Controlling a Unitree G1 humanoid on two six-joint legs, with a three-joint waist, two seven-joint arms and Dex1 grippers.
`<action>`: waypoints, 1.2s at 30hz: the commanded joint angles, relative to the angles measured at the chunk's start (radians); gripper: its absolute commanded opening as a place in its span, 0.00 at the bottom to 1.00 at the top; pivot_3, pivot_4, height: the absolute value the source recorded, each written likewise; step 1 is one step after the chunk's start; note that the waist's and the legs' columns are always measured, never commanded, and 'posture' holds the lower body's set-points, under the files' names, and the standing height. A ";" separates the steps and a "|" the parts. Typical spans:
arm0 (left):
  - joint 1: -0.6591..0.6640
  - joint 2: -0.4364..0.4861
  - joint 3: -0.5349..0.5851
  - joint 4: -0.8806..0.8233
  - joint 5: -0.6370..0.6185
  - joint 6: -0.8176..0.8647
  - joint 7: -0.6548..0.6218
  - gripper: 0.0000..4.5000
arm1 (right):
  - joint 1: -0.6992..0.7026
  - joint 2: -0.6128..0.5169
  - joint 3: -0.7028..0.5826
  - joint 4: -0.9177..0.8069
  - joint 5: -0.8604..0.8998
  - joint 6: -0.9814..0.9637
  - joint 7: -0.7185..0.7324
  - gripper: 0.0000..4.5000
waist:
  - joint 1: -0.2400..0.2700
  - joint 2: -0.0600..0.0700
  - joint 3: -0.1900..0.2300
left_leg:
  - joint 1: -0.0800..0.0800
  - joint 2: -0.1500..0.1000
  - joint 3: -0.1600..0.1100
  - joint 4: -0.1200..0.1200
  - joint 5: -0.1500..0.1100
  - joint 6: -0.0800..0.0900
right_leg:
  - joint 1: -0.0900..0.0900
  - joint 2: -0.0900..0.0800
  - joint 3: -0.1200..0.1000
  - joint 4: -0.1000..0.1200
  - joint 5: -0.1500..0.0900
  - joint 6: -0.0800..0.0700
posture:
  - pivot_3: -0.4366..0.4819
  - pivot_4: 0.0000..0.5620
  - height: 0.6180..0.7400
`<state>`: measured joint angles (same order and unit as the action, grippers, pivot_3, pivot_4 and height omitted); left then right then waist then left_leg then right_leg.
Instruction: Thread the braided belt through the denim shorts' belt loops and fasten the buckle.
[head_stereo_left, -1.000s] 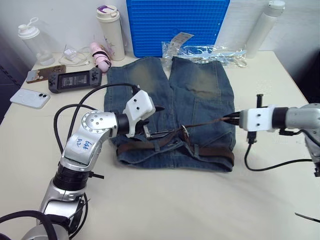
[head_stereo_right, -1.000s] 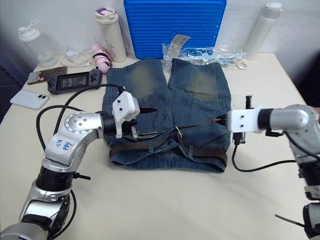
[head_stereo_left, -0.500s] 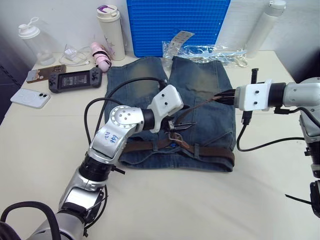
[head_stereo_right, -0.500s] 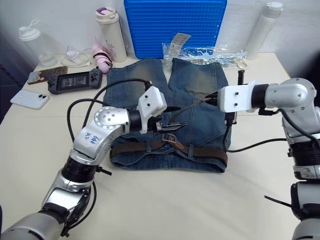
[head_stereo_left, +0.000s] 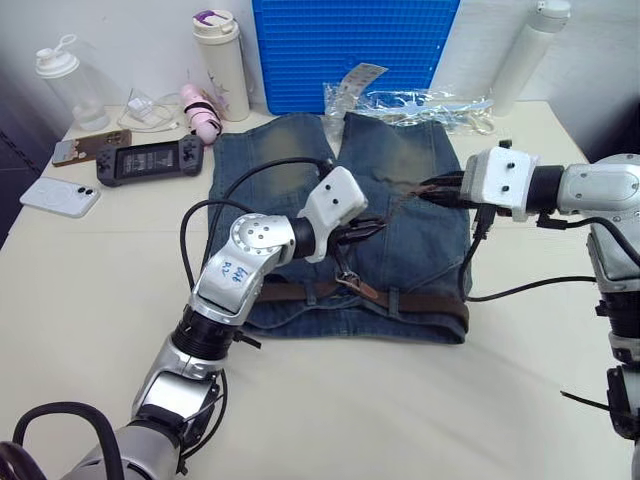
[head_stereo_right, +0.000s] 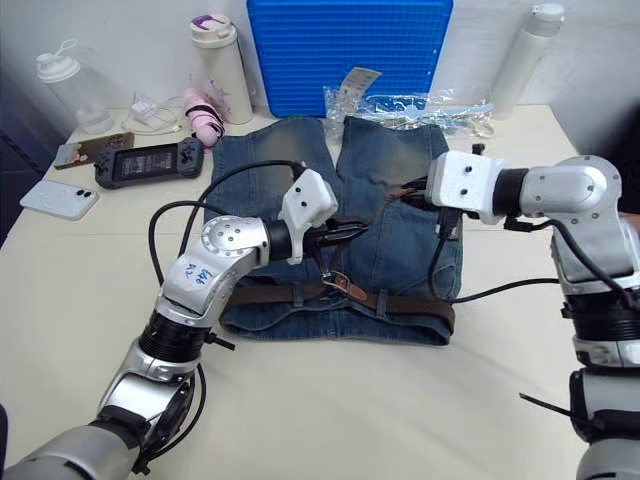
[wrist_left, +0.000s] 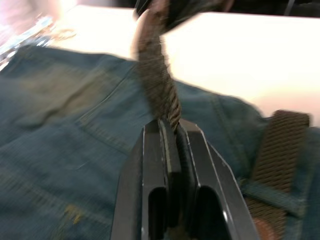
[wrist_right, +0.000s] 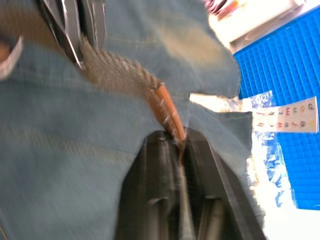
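Observation:
The denim shorts (head_stereo_left: 290, 165) lie flat on the table with the waistband toward me. The braided belt (head_stereo_left: 430, 305) runs along that waistband under a belt loop (head_stereo_left: 391, 300). Its silver buckle (head_stereo_left: 346, 279) sits at the waistband's middle. The belt's free end rises from the buckle over the shorts. My left gripper (head_stereo_left: 374, 227) is shut on this raised strand (wrist_left: 157, 85). Farther along, my right gripper (head_stereo_left: 426, 188) has the brown leather tip (wrist_right: 167, 112) between its fingers, close to the left fingers (wrist_right: 75, 30).
A blue grid board (head_stereo_left: 350, 50) stands at the back. Beside it are a white flask (head_stereo_left: 222, 65), a tall white bottle (head_stereo_left: 530, 50) and a plastic bag (head_stereo_left: 420, 100). Back left lie a game console (head_stereo_left: 150, 158), a phone (head_stereo_left: 60, 196) and a clear shaker (head_stereo_left: 70, 90).
My left gripper moved right from the waistband, reached the raised belt strand and shut on it. My right gripper carried the tip left and away from me, over the shorts.

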<state>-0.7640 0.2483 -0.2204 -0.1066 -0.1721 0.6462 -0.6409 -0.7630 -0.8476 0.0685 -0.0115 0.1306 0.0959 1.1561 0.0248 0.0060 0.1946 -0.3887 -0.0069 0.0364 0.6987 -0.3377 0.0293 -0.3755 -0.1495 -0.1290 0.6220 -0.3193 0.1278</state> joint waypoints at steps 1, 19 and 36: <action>0.025 -0.008 0.097 -0.049 -0.067 0.062 0.035 0.00 | 0.051 -0.010 -0.057 -0.105 0.089 0.151 -0.016 0.61 | 0.000 0.000 0.000 | 0.000 0.000 0.000 0.000 0.000 0.000 | 0.000 0.000 0.000 0.000 0.000 0.000 | 0.48 0.27 0.61; 0.196 -0.056 0.389 -0.196 -0.320 0.512 0.247 0.00 | 0.249 0.265 -0.015 -0.270 0.319 0.618 -0.279 0.01 | 0.002 -0.001 -0.001 | 0.001 -0.001 -0.001 0.000 0.000 0.000 | 0.000 -0.001 0.001 0.001 0.000 0.000 | 0.48 0.27 0.61; 0.381 0.144 0.192 -0.309 -0.287 0.507 0.230 0.00 | 0.285 0.229 0.239 -0.251 0.175 0.633 -0.283 0.01 | 0.001 -0.005 -0.009 | 0.003 -0.001 -0.001 -0.001 -0.001 -0.001 | 0.000 0.000 0.002 0.001 0.000 0.000 | 0.48 0.27 0.61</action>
<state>-0.4079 0.3765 -0.0041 -0.3919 -0.4662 1.1597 -0.3997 -0.4858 -0.6060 0.3092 -0.2694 0.3150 0.7252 0.8636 0.0255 0.0013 0.1860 -0.3862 -0.0080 0.0354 0.6981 -0.3384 0.0284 -0.3750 -0.1497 -0.1268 0.6234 -0.3194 0.1276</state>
